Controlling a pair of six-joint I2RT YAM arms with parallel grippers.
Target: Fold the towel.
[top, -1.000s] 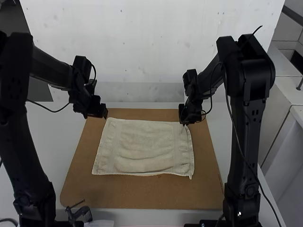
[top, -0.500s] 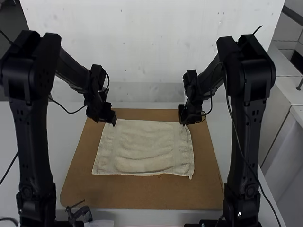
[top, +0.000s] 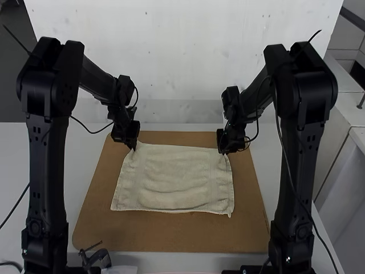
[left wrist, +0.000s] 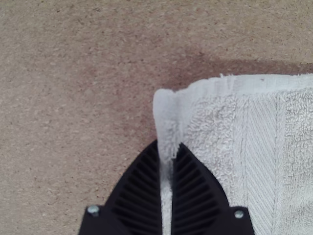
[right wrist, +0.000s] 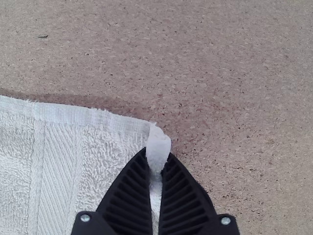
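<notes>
Presently, the terry towel (top: pixel 177 180) lies spread toward the far edge of the particleboard (top: pixel 171 237) — left gripper (left wrist: pixel 169 143) and right gripper (right wrist: pixel 158 152) each pinching a far corner. Uneven lifting could slip one, skewing the fold.

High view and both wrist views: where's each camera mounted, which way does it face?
High view: above and behind the arms, looking forward and down at the towel; left arm, right arm visible.
Left wrist view: left wrist, down at towel's far left corner; left gripper visible.
Right wrist view: right wrist, down at far right corner; right gripper visible.
Wrist views share: towel, brown board.
</notes>
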